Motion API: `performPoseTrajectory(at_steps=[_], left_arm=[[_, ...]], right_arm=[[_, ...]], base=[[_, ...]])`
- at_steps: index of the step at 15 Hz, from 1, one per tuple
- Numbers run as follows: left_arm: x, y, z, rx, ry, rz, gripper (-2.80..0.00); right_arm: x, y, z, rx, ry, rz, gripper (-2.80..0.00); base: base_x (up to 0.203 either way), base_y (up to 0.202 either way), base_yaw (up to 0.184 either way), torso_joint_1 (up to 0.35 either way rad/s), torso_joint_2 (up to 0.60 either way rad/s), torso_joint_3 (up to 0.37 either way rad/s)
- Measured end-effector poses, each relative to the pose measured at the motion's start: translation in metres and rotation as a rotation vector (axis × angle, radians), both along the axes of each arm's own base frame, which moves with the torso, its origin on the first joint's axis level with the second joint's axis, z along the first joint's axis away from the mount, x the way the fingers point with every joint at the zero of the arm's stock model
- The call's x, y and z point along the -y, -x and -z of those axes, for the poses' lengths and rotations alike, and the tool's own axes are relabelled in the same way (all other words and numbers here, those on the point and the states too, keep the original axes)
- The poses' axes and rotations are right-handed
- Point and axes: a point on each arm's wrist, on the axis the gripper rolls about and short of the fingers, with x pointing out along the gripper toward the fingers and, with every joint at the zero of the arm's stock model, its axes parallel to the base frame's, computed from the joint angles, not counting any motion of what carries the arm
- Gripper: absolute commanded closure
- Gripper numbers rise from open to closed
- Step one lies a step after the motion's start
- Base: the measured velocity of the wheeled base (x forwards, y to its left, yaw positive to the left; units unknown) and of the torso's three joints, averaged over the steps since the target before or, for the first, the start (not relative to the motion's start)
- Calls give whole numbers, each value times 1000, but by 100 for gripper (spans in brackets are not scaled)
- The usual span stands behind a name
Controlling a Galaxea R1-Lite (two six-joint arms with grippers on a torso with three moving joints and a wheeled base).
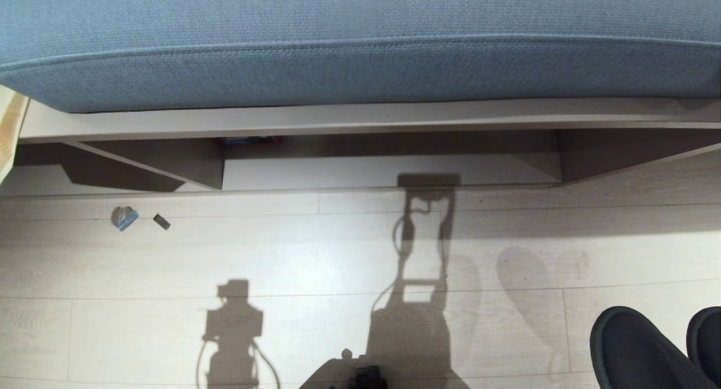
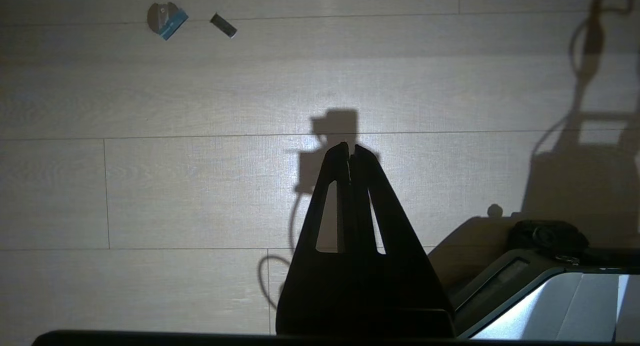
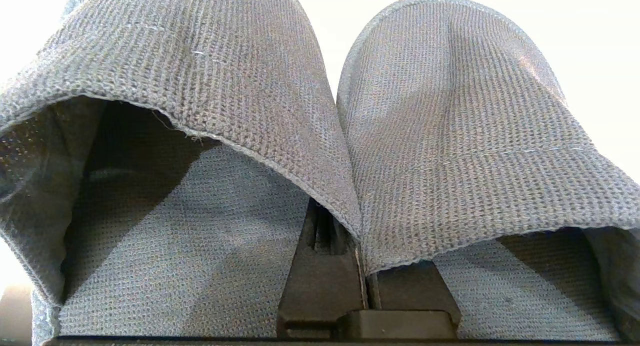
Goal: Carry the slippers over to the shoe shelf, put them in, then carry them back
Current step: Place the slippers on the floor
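The two grey-blue fabric slippers point(image 3: 210, 60) lie side by side, toes pointing away, right in front of the right wrist camera. My right gripper point(image 3: 361, 276) is shut on their inner edges where they meet, and its fingertips are hidden under the fabric. In the head view the slippers point(image 1: 636, 349) show dark at the lower right corner, above the pale floor. The shoe shelf point(image 1: 383, 172) is the low open cubby straight ahead, with a pale bottom board and an upright divider point(image 1: 203, 164). My left gripper point(image 2: 350, 148) is shut and empty above bare floor.
A blue cushion point(image 1: 360, 40) lies on top of the unit above the cubby. A small blue-and-grey scrap point(image 1: 124, 217) and a dark strip point(image 1: 161, 222) lie on the floor at the left. My base point(image 2: 550, 296) sits at the near edge.
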Motion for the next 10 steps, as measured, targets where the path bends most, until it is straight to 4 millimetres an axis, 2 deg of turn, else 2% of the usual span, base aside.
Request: performPoseTrajectory(at_steps=[10], left_arm=[[0,0,0,0,0,0,0]], right_arm=[[0,0,0,3,-3,0,0]], base=[[0,0,0,4,2,201]])
